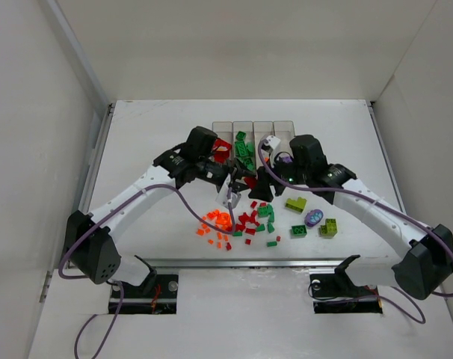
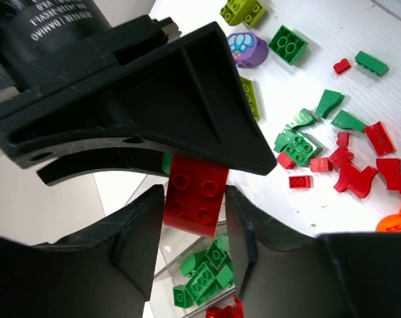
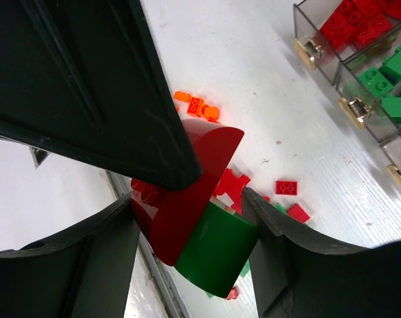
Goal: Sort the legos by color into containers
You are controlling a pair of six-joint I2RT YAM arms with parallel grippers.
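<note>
Left wrist, L claw [image 2: 194, 193] pinching red lego [image 2: 195, 202], studs toward cam, R claw [image 3: 188, 202] pinching red-green stack [image 3: 195, 222], axis diagonal.

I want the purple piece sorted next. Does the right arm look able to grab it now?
Probably not yet: the right gripper is shut on a joined red-and-green piece that the left gripper also grips. Otherwise the purple piece lies in the open beside that arm.

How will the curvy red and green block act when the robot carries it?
Probably stiff: the red and green block looks like hard, glossy plastic. Its rounded sides might slip in the right gripper. It seems to be two pieces joined, so a tug could pop them apart.
</note>
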